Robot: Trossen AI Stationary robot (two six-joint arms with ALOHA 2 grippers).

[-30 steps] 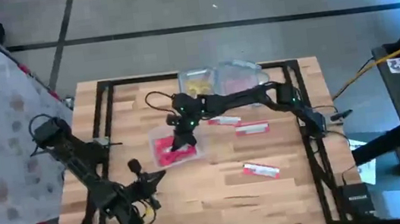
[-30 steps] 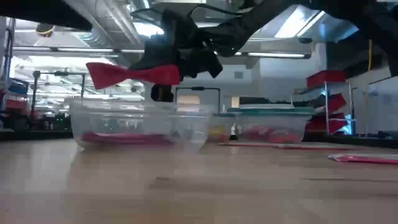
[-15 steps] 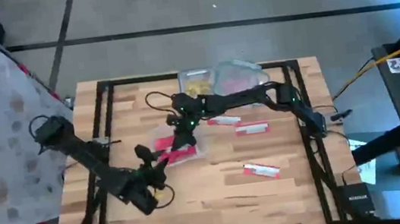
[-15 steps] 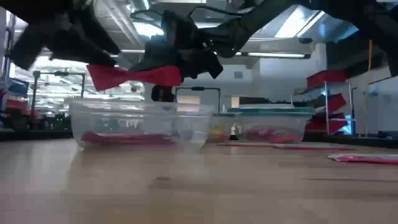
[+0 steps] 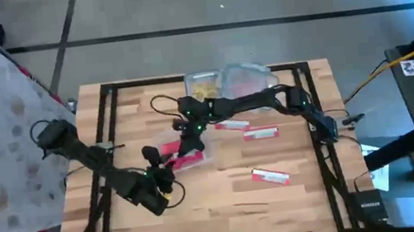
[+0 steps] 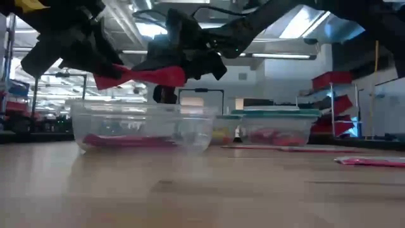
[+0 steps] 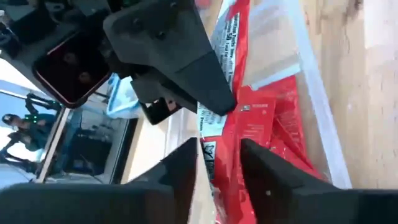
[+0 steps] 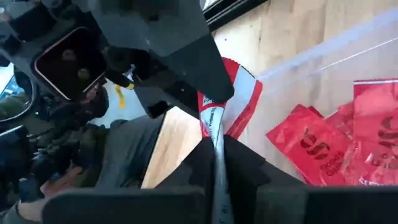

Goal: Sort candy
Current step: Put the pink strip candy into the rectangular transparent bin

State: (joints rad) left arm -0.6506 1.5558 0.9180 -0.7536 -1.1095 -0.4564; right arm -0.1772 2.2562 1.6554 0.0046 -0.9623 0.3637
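Observation:
A red candy packet (image 6: 142, 76) hangs level above a clear tub (image 6: 139, 126) that holds more red packets (image 8: 323, 149). My right gripper (image 5: 189, 143), reaching in from the table's right, is shut on one end of it. My left gripper (image 5: 167, 163) has come from the near left and has the packet's other end between its fingers; the left wrist view shows this (image 7: 219, 155). In the low view the left gripper (image 6: 82, 50) stands at the packet's left end. My left gripper has the packet's free end (image 7: 217, 146) between its two fingers, and the packet fills the narrow gap. The fingers come slanting down from the table's near left, along the packet, which stays clear of the tub. My right gripper pinches the packet near its other end (image 8: 213, 124) between its two fingers; in its wrist view the packet shows edge-on. The fingers come slanting down from the table's right. The packet is lifted clear, about level, above the tub.
Three more red packets lie on the wood to the right of the tub (image 5: 232, 125) (image 5: 260, 133) (image 5: 270, 176). Two more clear tubs stand at the far edge, one with yellow pieces (image 5: 203, 87) and one with red (image 5: 246, 79). A black frame (image 5: 106, 128) borders the table.
My left gripper has swung from the table's near left toward the tub, turning as it went, and has come around the free end of the red packet. My right gripper has kept the packet still above the tub.

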